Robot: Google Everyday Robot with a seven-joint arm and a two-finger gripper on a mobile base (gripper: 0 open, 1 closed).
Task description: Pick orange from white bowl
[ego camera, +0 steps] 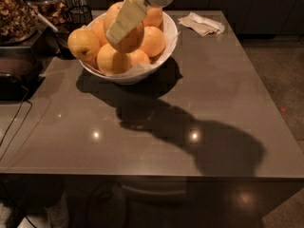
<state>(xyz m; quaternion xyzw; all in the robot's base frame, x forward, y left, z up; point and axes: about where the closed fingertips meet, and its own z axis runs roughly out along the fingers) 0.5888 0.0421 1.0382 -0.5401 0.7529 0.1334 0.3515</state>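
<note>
The white bowl [161, 56] stands at the table's far left, heaped with several oranges. My gripper [124, 32] reaches down from the top edge over the pile. One pale finger [124, 19] lies across the front of the large deep-orange orange [136, 39] above the middle of the heap; the other finger is hidden behind it. The gripper is shut on this orange, which it holds above the pile. A paler orange [84, 44] rests on the bowl's left rim.
A crumpled white napkin [200, 23] lies at the table's far right of the bowl. Jars of dried food [16, 14], a black wire holder [78, 14] and a dark tray [16, 75] crowd the left side. A cable [14, 127] runs down the left edge.
</note>
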